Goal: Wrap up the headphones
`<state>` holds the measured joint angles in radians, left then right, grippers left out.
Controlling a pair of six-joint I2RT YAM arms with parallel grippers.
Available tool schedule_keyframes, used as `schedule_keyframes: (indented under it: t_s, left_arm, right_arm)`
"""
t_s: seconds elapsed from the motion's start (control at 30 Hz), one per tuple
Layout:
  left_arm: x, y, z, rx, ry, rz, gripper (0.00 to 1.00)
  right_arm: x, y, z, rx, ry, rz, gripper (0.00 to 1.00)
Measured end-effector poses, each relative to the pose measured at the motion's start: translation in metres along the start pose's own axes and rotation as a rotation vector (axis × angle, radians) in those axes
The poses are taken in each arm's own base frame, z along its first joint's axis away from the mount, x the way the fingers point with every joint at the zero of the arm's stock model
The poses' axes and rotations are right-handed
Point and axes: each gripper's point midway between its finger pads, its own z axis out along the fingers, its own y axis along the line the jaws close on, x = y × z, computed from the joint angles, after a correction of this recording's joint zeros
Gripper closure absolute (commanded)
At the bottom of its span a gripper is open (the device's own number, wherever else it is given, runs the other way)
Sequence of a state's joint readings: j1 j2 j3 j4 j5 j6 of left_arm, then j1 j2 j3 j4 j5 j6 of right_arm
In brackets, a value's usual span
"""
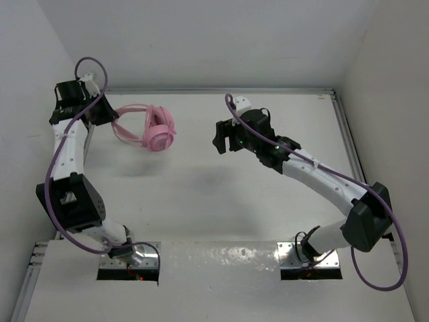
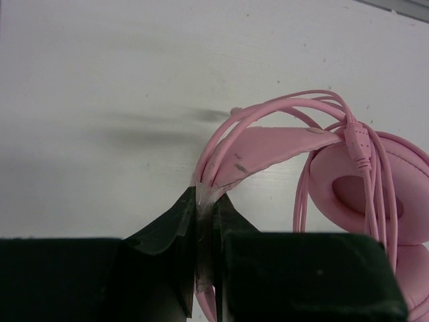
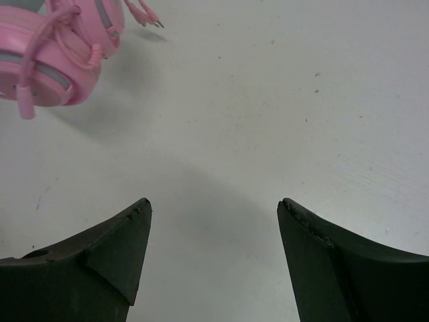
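The pink headphones [image 1: 159, 131] hang in the air above the back left of the white table, earcups folded together. My left gripper [image 1: 107, 114] is at their left end. In the left wrist view this gripper [image 2: 206, 194] is shut on the pink headband [image 2: 268, 144] together with strands of the thin pink cable [image 2: 362, 151], which loops over the earcup [image 2: 355, 191]. My right gripper [image 1: 220, 137] hovers right of the headphones, apart from them. Its jaws [image 3: 214, 204] stand open over bare table. The earcups [image 3: 50, 54] and the cable plugs [image 3: 151, 17] show at the top left of the right wrist view.
White walls close in on the table at the back and both sides. A metal rail [image 1: 348, 134] runs along the right edge. Purple arm cables [image 1: 57, 168] loop beside each arm.
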<state>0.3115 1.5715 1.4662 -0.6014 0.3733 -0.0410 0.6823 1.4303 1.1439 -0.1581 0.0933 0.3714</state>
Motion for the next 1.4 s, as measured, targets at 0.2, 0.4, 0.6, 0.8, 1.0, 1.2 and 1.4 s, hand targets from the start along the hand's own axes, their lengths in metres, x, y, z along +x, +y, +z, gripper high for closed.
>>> schedule_keyframes:
  t_s: [0.2, 0.4, 0.6, 0.8, 1.0, 1.2, 1.4]
  left_arm:
    - [0.020, 0.023, -0.052, -0.043, -0.011, 0.061, 1.00]
    - [0.058, 0.051, -0.079, -0.086, 0.069, 0.112, 1.00]
    - [0.101, 0.072, -0.092, -0.057, 0.180, 0.130, 1.00]
    - [0.128, 0.089, -0.096, -0.027, 0.203, 0.074, 1.00]
    - [0.139, 0.096, -0.081, -0.006, 0.173, -0.004, 1.00]
    - [0.154, 0.118, -0.063, -0.043, 0.146, -0.101, 1.00]
    - [0.158, 0.130, -0.051, -0.004, 0.141, -0.153, 1.00]
  right_arm:
    - [0.021, 0.028, -0.007, -0.060, 0.034, -0.036, 0.26]
    - [0.039, 0.069, -0.016, -0.146, 0.057, -0.107, 0.26]
    - [0.046, 0.083, -0.023, -0.169, 0.059, -0.143, 0.26]
    - [0.046, 0.081, -0.023, -0.162, 0.060, -0.156, 0.25]
    - [0.057, 0.080, -0.016, -0.154, 0.094, -0.190, 0.25]
    - [0.072, 0.078, -0.008, -0.147, 0.140, -0.217, 0.25]
    - [0.079, 0.085, 0.006, -0.180, 0.174, -0.259, 0.49]
